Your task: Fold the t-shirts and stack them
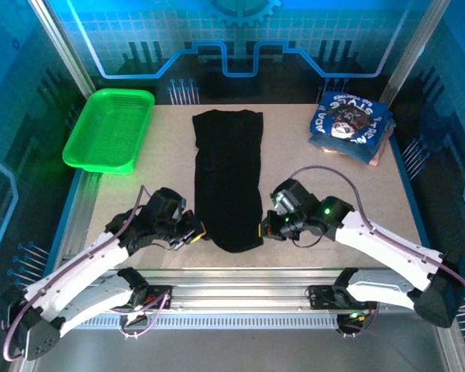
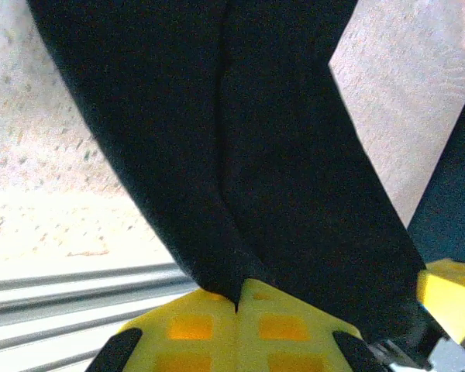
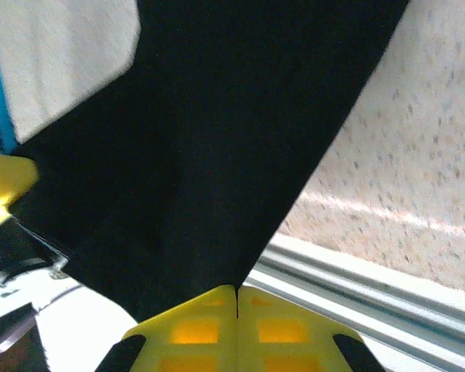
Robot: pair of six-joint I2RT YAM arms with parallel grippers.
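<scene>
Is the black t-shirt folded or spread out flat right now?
Partly folded: the black t-shirt lies as a long narrow strip, sides folded in, no sleeves sticking out. Not yet folded end to end.

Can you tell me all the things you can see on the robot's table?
black t-shirt: one, black, a long strip in the middle of the table
blue t-shirts: a folded stack, number unclear, blue with white letters on top, far right corner
green basket: one, green, far left corner
table: one, speckled beige, under everything
left gripper: one, yellow fingers, shut on the shirt's near left corner
right gripper: one, yellow fingers, shut on its near right corner
</scene>
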